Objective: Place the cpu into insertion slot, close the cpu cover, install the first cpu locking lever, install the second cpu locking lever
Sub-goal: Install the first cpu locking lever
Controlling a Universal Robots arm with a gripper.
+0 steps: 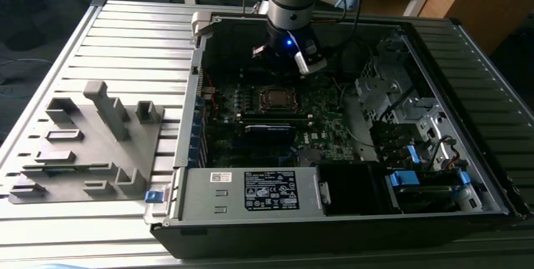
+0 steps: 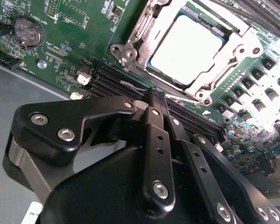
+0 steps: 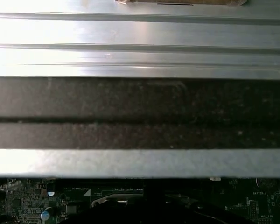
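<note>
The cpu, a silver-grey square, lies flat in the insertion slot on the green board. The silver cpu cover lies down around the chip's edges, its opening framing the metal top. A thin metal lever rod runs along the socket's side nearest my fingertips. In the second wrist view my gripper hovers just off that side with its two black fingers pressed together and nothing between them. In the exterior view the gripper hangs above the socket, inside the open computer case.
Black memory slots run beside the socket under my fingers. A coin battery sits on the board. The case's metal wall is close behind the wrist. A grey fixture block stands on the slatted table at the exterior view's left.
</note>
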